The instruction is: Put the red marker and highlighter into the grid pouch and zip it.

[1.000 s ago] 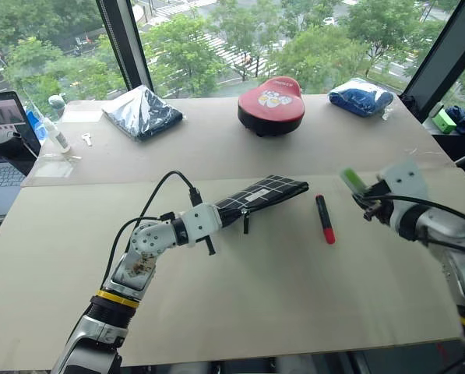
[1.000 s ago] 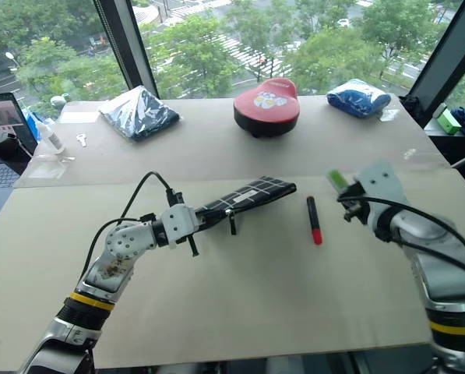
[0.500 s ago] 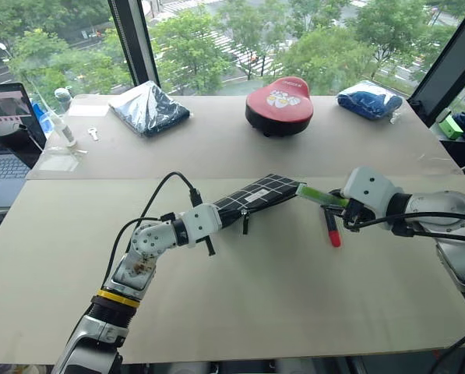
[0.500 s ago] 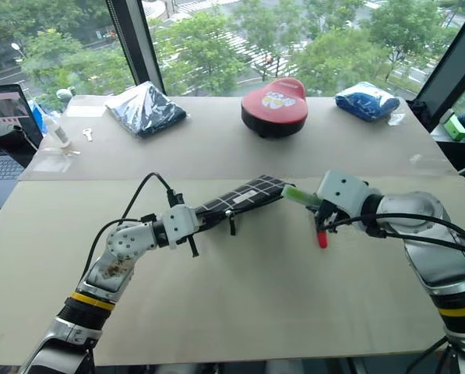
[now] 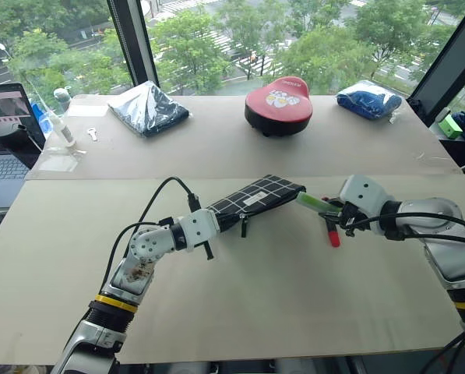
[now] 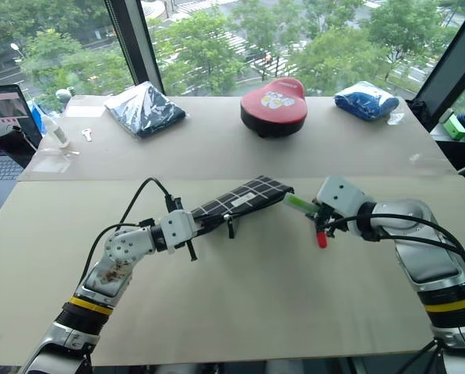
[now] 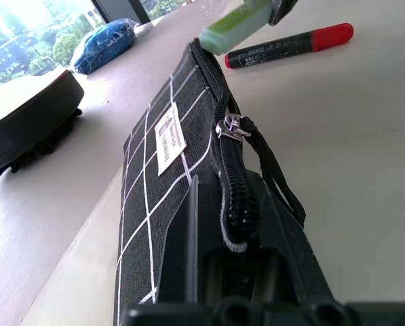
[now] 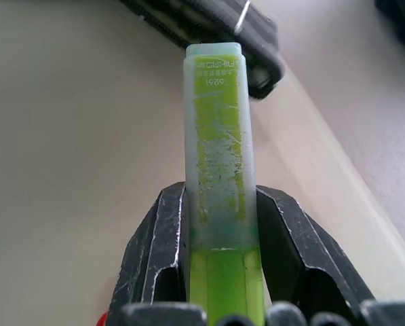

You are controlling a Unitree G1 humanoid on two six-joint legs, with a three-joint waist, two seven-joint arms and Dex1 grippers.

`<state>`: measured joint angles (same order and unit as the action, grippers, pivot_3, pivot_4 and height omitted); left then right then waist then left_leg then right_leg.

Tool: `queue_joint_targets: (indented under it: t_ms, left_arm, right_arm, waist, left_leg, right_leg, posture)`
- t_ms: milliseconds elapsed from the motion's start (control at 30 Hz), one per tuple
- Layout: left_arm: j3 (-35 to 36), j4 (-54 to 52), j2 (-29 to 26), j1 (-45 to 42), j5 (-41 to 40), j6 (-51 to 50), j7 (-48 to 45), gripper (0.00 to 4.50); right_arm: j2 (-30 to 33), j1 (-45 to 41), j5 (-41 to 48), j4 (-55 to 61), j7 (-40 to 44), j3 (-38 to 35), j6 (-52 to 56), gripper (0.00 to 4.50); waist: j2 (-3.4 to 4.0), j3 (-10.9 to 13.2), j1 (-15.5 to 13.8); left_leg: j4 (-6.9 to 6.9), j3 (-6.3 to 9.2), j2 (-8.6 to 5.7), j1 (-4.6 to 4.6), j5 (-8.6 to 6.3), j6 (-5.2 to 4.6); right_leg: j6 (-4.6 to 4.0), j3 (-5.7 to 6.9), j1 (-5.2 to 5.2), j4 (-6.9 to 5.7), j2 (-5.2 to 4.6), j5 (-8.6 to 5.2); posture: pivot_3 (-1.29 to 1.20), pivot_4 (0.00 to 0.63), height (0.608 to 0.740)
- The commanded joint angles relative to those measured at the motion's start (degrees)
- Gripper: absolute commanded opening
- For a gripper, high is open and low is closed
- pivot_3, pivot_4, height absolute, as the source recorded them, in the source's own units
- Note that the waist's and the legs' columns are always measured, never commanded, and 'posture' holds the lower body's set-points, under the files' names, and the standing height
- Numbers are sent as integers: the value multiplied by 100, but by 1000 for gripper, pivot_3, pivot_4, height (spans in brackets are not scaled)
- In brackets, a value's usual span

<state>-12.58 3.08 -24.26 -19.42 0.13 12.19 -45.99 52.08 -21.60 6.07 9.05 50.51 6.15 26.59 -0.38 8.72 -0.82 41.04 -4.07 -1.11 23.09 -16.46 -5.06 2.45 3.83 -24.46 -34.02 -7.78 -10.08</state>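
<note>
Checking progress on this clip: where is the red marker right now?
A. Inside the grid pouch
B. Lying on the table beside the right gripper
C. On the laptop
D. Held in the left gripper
B: the red marker lies flat on the table just by the right gripper, which is shut on the highlighter, not the marker.

A pale tabletop [image 5: 255, 312] is seen before a wide window, beyond which green trees [image 5: 318, 47] and a street are visible. Along the far side, a dark blue bagged bundle [image 5: 149, 109], a red cushioned object on a black base [image 5: 277, 105] and a bright blue bagged bundle [image 5: 368, 100] are set well apart. At the far left corner, an open laptop [image 5: 2, 136] is placed beside a small bottle [image 5: 61, 125], with a key [image 5: 93, 134] lying nearby.
</note>
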Motion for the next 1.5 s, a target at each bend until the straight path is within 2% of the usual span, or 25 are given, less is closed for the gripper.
queue_joint_targets:
  t_ms: [33,600,833,1000,1100,1233,1333,1400,1433,1500]
  left_arm:
    - [-5,-253,6,-17,2,80,69,0]
    - [-71,-209,36,-78,53,131,63,0]
    - [-91,-105,28,-63,64,242,68,0]
    - [-88,-66,13,-75,50,279,57,0]
    - [-90,-60,9,-78,51,299,60,0]
    - [-89,-58,9,-74,51,321,66,0]
    - [-76,-56,3,-66,52,323,76,0]
    - [-69,-54,-4,-66,51,322,77,0]
    - [-68,-54,-5,-68,51,320,76,0]
    - [-68,-58,-8,-74,49,316,73,0]
  right_arm:
    - [-67,-233,-110,-34,-3,-12,-120,1024]
    - [-476,-924,-524,-480,377,600,-318,1024]
    - [-1108,-1433,-995,-223,402,1357,-443,1024]
    - [-1301,-1572,-1803,-457,182,1967,-1842,1024]
    - [-1323,-1726,-2445,-1053,-356,2179,-3003,1024]
    - [-1353,-1866,-2906,-1739,-1011,2179,-4165,1024]
    - [-1341,-1846,-2913,-2101,-1262,2027,-4772,1024]
    - [-1417,-1797,-2605,-2135,-1093,1823,-4528,2029]
    - [-1421,-1785,-2486,-2113,-982,1745,-4396,2198]
    - [-1433,-1814,-2204,-2080,-750,1544,-4039,2844]
  waist:
    - [0,0,1]
    - [1,0,9]
    - [1,0,20]
    - [2,0,8]
    - [2,0,23]
    - [2,1,26]
    - [2,1,42]
    - [2,1,52]
    - [2,1,56]
    - [2,1,61]
  left_leg:
    - [0,0,-1,0,0,0]
    - [0,0,-1,-1,1,2]
    - [0,0,0,-1,4,6]
    - [-1,1,-1,2,6,9]
    - [0,1,-4,2,6,10]
    - [-4,0,-2,-1,12,21]
    - [-9,-1,2,-4,20,34]
    - [-14,-1,5,-9,23,38]
    - [-15,-1,6,-10,24,40]
    - [-15,-1,7,-11,24,40]
  right_leg:
    - [0,0,0,0,0,0]
    - [0,1,0,-1,2,0]
    - [0,0,-3,-2,5,0]
    - [0,3,-5,-4,8,0]
    - [1,1,-2,-5,8,0]
    - [1,1,-3,-4,13,-1]
    - [0,1,-3,-4,21,-1]
    - [-1,1,0,-3,23,-1]
    - [-2,1,1,-3,24,-2]
    - [-2,1,3,-4,25,-2]
  posture:
    - [0,150,740]
    - [0,150,740]
    - [0,150,740]
    - [0,150,740]
    - [0,150,740]
    - [0,150,740]
    - [0,150,740]
    - [0,150,740]
    - [0,150,740]
    - [0,150,740]
